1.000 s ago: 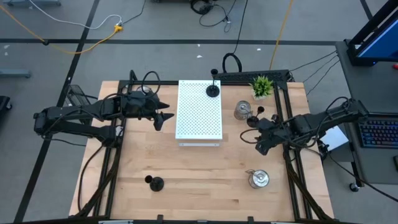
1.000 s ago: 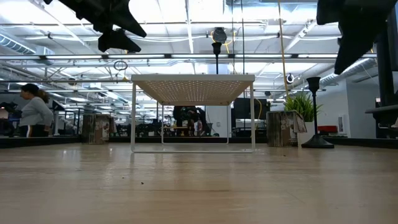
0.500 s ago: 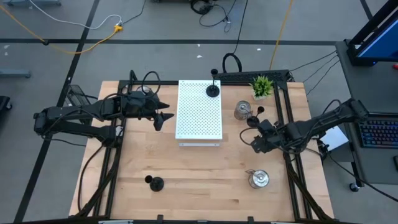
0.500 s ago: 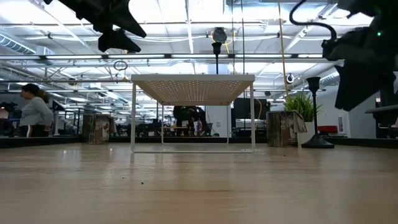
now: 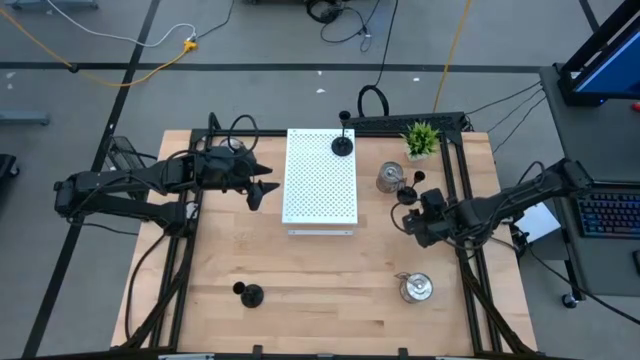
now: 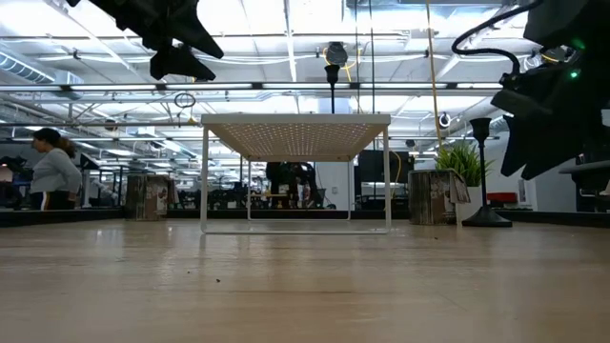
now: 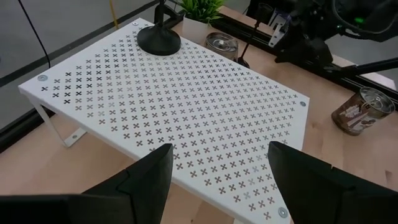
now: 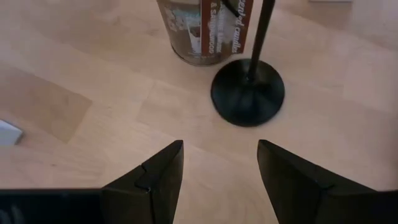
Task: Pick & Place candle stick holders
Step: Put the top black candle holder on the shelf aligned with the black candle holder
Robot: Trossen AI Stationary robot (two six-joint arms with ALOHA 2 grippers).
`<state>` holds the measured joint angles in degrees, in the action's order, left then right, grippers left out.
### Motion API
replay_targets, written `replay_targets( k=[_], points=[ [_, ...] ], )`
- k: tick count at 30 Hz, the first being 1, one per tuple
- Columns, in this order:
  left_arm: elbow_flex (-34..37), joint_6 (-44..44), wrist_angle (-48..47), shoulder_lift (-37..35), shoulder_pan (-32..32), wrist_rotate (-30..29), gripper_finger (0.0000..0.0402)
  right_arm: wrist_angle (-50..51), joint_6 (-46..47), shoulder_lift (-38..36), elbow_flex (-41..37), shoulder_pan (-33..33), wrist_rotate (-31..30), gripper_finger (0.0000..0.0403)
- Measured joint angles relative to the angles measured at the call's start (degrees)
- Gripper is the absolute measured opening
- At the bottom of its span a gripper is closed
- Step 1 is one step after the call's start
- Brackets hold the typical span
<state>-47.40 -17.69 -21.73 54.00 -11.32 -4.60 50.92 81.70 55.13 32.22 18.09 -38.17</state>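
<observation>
A black candle stick holder [image 5: 407,192] stands on its round base [image 8: 247,92] on the wood table, next to a silver holder [image 5: 389,177]. My right gripper [image 5: 410,222] is open and hovers just near of the black holder; its fingers [image 8: 221,168] point at the base without touching it. A second black holder [image 5: 342,143] stands on the white perforated shelf [image 5: 320,185]. A third black holder [image 5: 248,294] and a second silver holder [image 5: 415,288] stand near the table's near edge. My left gripper [image 5: 262,188] is open and empty beside the shelf's left side.
A small green potted plant [image 5: 421,138] stands at the far right, behind the silver holder. The shelf stands on thin legs [image 6: 204,181] in the middle far part of the table. Bare wood [image 5: 320,275] lies between the shelf and the near edge. A person [image 6: 52,171] is far off in the room.
My right gripper has come down and moved toward the table's far side, closer to the black holder by the silver one. It has stayed open.
</observation>
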Motion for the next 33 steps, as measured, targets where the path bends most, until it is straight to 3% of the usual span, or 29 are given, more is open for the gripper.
replay_targets(
  k=[12, 21, 33],
  points=[
    [0.0, 0.1, 0.0, 0.0, 0.0, 0.0, 0.0271, -10.8, 3.4, 0.0, -7.2, -1.6, -6.8, 0.0196],
    [0.0, 1.0, 0.1, 0.0, 0.0, 0.0, 0.0271, -10.8, 4.2, 0.0, -8.1, -1.6, -13.2, 0.0196],
    [0.0, 2.7, 0.9, 0.0, 0.0, -0.6, 0.0271, -10.9, 4.1, 0.1, -8.1, -2.3, -17.1, 0.0196]
  ],
)
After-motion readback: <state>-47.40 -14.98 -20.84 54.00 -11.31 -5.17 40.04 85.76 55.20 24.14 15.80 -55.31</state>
